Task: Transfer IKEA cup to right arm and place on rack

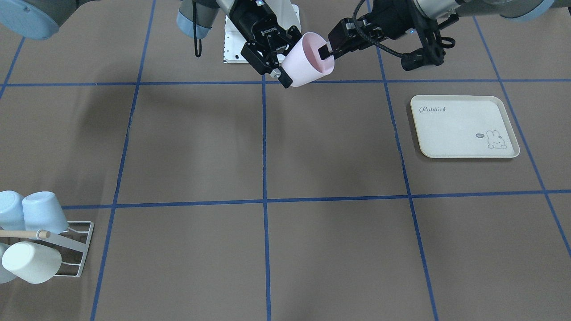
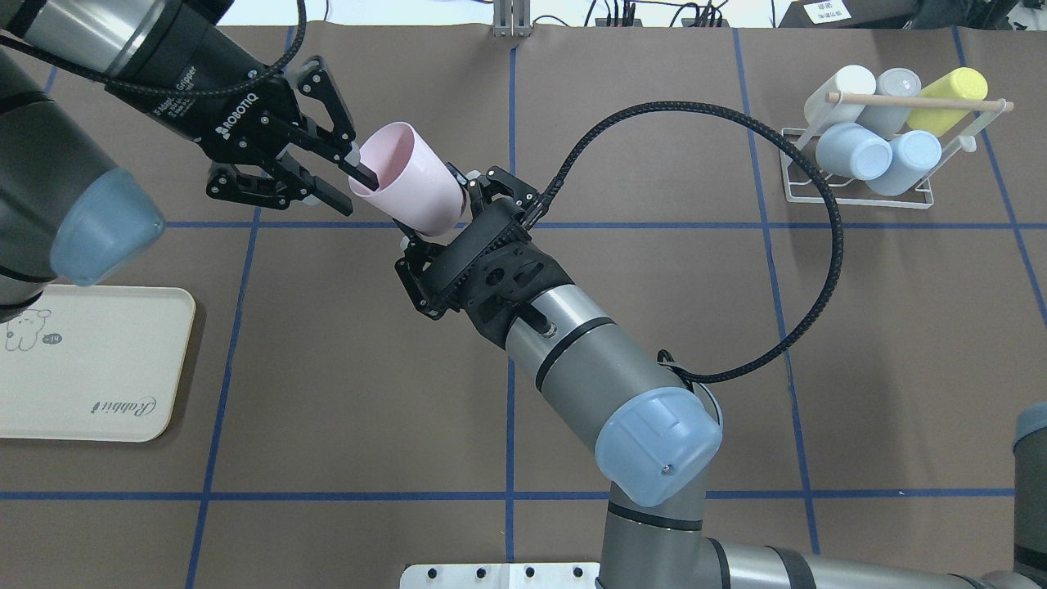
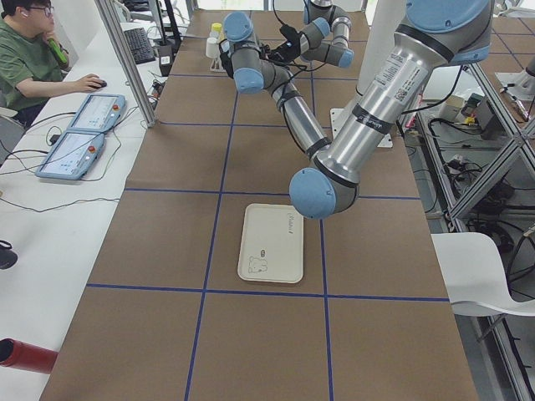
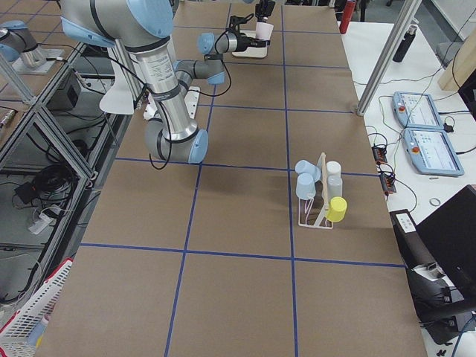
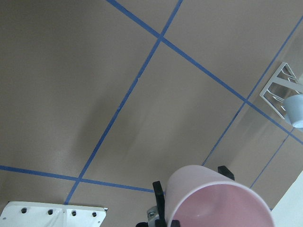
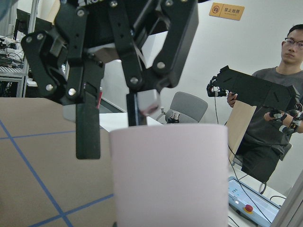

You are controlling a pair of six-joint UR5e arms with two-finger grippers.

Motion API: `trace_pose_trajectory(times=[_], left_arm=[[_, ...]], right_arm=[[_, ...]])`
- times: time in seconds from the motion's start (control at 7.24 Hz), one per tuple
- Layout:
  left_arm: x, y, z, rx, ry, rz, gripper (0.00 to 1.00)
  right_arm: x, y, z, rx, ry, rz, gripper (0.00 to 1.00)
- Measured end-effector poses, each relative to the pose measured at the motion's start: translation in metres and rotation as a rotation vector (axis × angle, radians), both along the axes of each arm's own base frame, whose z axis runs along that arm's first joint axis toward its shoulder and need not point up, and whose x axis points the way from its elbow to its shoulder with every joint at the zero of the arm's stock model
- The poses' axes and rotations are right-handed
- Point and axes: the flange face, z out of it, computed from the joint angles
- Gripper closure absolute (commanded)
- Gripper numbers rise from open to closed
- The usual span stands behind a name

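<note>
The pink IKEA cup hangs tilted in the air over the table, its mouth toward the left arm. My right gripper is shut on the cup's base end, a finger on each side. The left gripper is open at the rim, one finger inside the mouth and the other outside. The right wrist view shows a gap between that outer finger and the cup. The white wire rack with its wooden rod stands far off on the right arm's side.
Several cups, white, grey, yellow and light blue, hang on the rack. A cream rabbit-print tray lies on the left arm's side. People are at a bench beyond the table's far edge. A black cable loops from the right wrist.
</note>
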Motion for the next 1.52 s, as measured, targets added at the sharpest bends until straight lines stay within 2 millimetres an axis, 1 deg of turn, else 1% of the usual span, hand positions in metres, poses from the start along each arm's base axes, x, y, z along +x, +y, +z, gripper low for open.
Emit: trace_pose_trajectory(times=[0.28,0.41,0.55,0.69,0.83,0.97,1.1,1.24,1.38,1.52], left_arm=[[-0.012,-0.005,0.001,0.01,0.005,-0.018,0.0],[-0.018,-0.008,0.003,0.024,0.003,-0.03,0.0],[-0.024,-0.014,0.011,0.053,-0.004,-0.044,0.0],[-0.032,-0.02,0.027,0.093,-0.017,-0.062,0.0],[-0.039,-0.025,0.051,0.144,-0.04,-0.089,0.0],[-0.042,-0.029,0.08,0.199,-0.082,-0.128,0.0],[-0.044,-0.032,0.115,0.263,-0.142,-0.166,0.0],[-0.048,-0.033,0.15,0.334,-0.205,-0.18,0.0],[-0.052,-0.035,0.177,0.407,-0.268,-0.173,0.0],[-0.055,-0.038,0.194,0.473,-0.328,-0.158,0.0]], right_arm=[[0.0,-0.002,0.001,0.0,0.012,0.001,0.49],[0.001,-0.01,0.001,-0.006,0.039,0.013,0.5],[0.004,-0.021,0.003,-0.02,0.088,0.031,0.51],[0.007,-0.032,0.005,-0.041,0.143,0.049,0.52],[0.009,-0.043,0.009,-0.065,0.199,0.066,0.52],[0.013,-0.058,0.016,-0.092,0.264,0.076,0.53],[0.02,-0.078,0.024,-0.126,0.348,0.072,0.53],[0.033,-0.098,0.031,-0.168,0.438,0.052,0.54],[0.055,-0.117,0.035,-0.214,0.54,0.017,0.54],[0.079,-0.129,0.042,-0.246,0.659,-0.017,0.56]])
